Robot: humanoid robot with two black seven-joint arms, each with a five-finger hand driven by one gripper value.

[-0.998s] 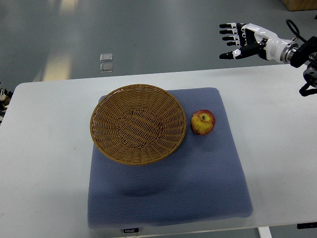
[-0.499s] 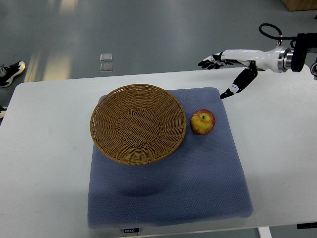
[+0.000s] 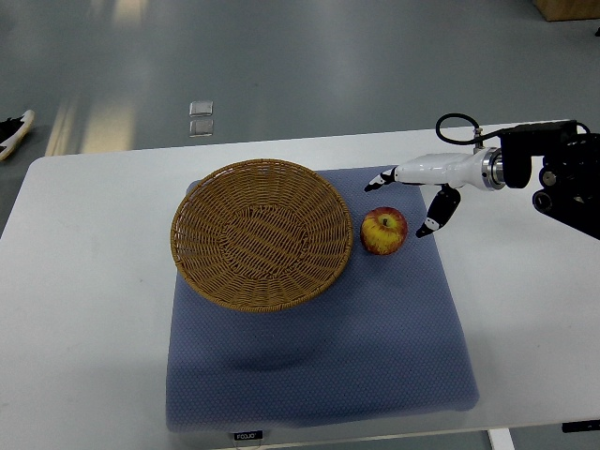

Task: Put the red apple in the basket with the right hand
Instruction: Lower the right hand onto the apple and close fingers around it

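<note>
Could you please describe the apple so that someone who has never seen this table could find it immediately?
On the white table lies a blue mat with a round wicker basket on it. Just right of the basket's rim sits the red apple, the only fruit there, red and yellow, with the right hand open around it.

— Floor? 
— A grey, smooth floor (image 3: pixel 309 66) is seen beyond the far edge of the table; pale streaks of reflected light are noted at upper left. A small square plate (image 3: pixel 201 117), light-coloured, is set into it.

— Furniture? 
— A white table (image 3: pixel 84 309) with rounded corners is recorded, filling most of the view. A blue-grey padded mat (image 3: pixel 319 366) is laid on it, a small label at its near edge; the print cannot be read. A brown wooden corner (image 3: pixel 567 8) is glimpsed at top right.

— Anything else? 
— A shoe (image 3: pixel 11 133), dark with a white sole, is caught at the left edge, on the floor.
</note>
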